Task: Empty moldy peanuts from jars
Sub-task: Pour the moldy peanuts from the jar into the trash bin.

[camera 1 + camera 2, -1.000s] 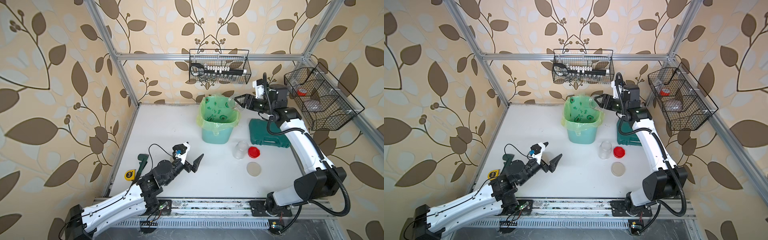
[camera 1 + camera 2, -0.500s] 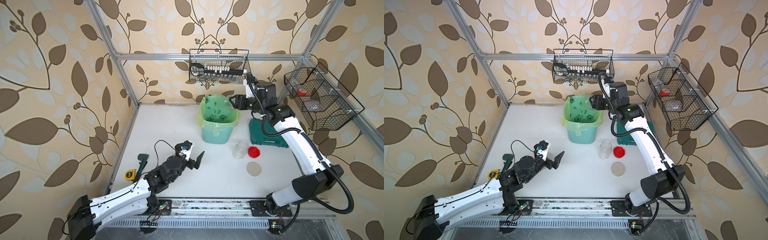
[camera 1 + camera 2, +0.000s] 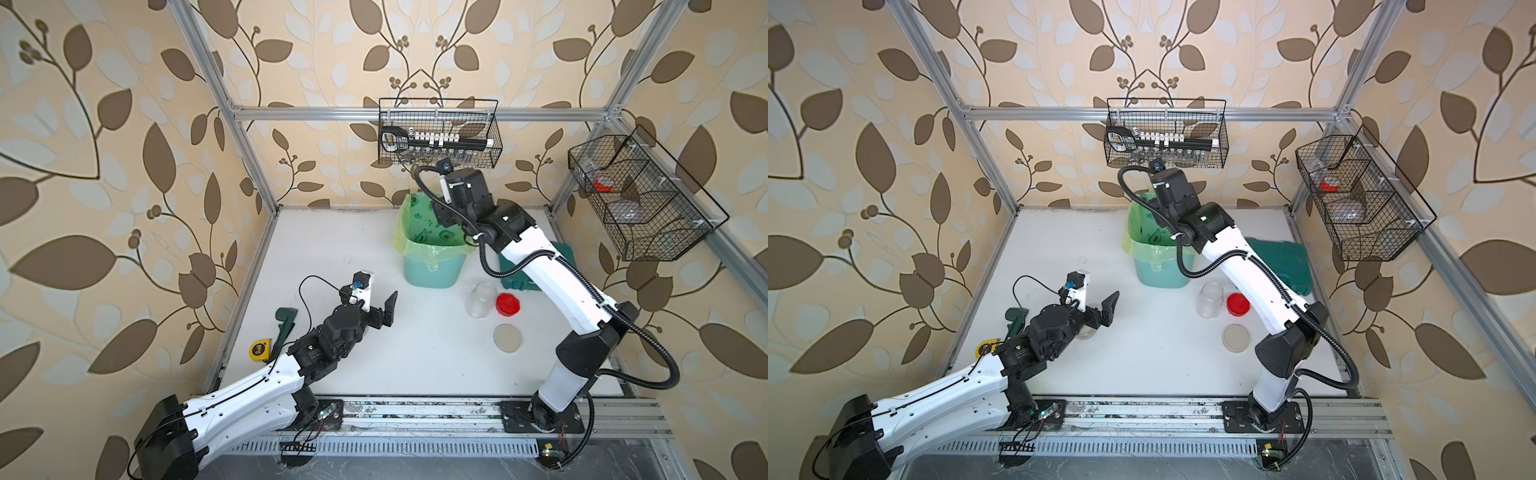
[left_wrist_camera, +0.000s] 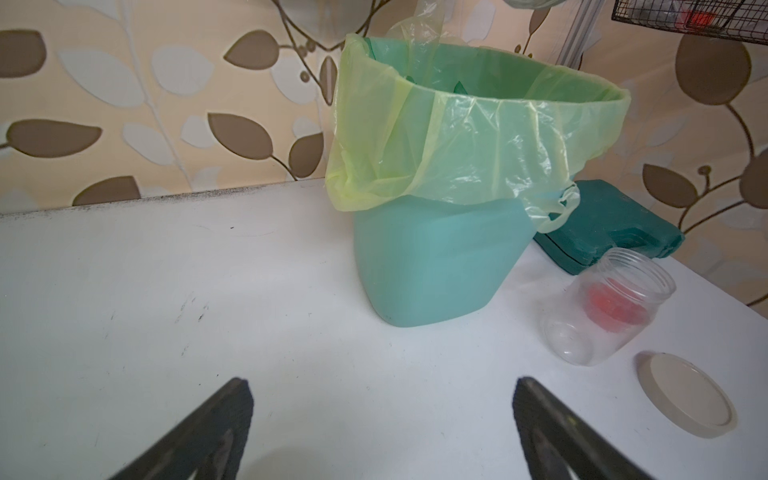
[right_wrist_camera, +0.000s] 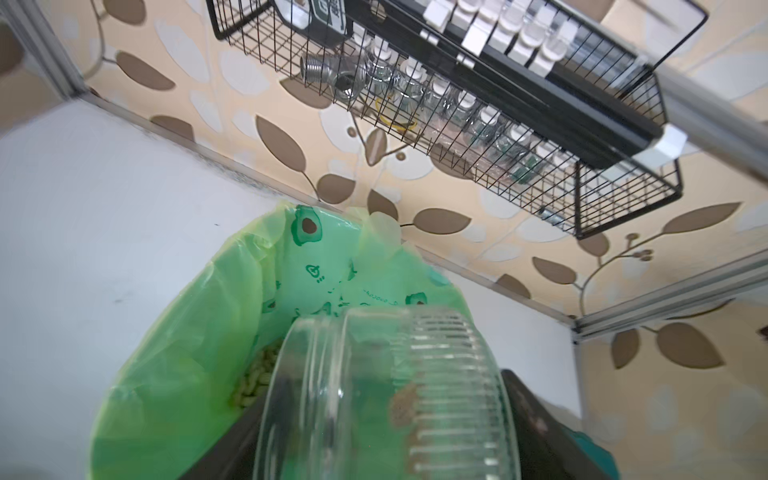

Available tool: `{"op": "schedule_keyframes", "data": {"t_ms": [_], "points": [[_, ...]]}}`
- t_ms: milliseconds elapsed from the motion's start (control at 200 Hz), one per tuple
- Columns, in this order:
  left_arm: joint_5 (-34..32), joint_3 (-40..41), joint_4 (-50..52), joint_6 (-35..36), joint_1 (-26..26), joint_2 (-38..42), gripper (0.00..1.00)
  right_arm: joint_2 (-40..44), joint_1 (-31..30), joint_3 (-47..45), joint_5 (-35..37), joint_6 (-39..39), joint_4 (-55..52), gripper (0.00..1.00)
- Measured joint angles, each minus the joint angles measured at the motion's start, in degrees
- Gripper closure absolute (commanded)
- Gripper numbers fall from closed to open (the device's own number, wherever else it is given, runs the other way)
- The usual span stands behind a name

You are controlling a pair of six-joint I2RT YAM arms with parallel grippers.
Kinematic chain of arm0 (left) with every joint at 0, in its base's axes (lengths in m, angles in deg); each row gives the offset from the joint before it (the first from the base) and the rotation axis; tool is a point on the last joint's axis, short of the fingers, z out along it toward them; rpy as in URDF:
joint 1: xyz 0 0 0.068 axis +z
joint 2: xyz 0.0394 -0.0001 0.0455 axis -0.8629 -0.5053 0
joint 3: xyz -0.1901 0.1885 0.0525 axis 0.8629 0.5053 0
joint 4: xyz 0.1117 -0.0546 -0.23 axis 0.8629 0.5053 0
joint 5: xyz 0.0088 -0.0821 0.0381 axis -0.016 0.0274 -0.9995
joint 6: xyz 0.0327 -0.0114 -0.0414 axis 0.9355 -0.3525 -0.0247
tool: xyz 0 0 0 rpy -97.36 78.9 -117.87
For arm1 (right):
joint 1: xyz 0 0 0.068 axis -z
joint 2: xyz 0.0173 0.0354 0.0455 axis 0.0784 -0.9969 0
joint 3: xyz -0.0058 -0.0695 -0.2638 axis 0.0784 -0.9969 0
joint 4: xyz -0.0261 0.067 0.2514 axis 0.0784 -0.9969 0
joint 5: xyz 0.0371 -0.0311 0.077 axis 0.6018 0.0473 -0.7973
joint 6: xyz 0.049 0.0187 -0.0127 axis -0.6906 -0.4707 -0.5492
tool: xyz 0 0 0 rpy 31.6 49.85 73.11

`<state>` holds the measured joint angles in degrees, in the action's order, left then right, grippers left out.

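My right gripper (image 5: 386,428) is shut on a squat clear jar (image 5: 374,365), tipped on its side over the mint-green bin (image 3: 432,266) with the green bag. Moldy peanuts (image 5: 259,374) lie heaped inside the bag. A brownish smear clings to the jar's inner wall. In both top views the right wrist (image 3: 461,195) hangs above the bin's far rim and hides the jar. A taller clear jar (image 3: 481,299) stands open beside its red lid (image 3: 508,304), with a beige lid (image 3: 508,338) nearer the front. My left gripper (image 4: 382,415) is open and empty above bare table.
A dark green case (image 3: 565,253) lies right of the bin. Wire baskets hang on the back wall (image 3: 438,133) and the right wall (image 3: 640,199). A yellow tape measure (image 3: 259,348) and a dark green tool (image 3: 284,322) lie at the left edge. Something clear and round (image 3: 1088,332) shows under the left wrist.
The right arm has swung left with the jar, from beside the bin to over its opening. The left arm has shifted a little toward the bin, jaws still wide.
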<state>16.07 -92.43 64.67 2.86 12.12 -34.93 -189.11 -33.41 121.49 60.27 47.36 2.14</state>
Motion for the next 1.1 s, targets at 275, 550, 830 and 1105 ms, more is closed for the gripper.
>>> {"op": "schedule_keyframes", "data": {"t_ms": [275,550,830,1105], "points": [[0.24,0.00,0.02,-0.33,0.02,1.40,0.01,-5.25,-7.41,-3.19,19.93,25.42,10.56,1.00],[0.39,0.00,0.09,-0.31,0.02,1.40,0.01,-6.75,-8.94,-4.98,28.94,43.01,22.58,1.00],[0.39,0.00,1.05,-0.31,0.02,1.40,0.01,-6.54,-8.79,-1.49,26.43,32.09,14.64,1.00],[0.39,0.00,1.25,-0.31,0.33,1.38,0.01,15.67,-0.63,-12.85,1.66,2.08,3.61,1.00]]}}
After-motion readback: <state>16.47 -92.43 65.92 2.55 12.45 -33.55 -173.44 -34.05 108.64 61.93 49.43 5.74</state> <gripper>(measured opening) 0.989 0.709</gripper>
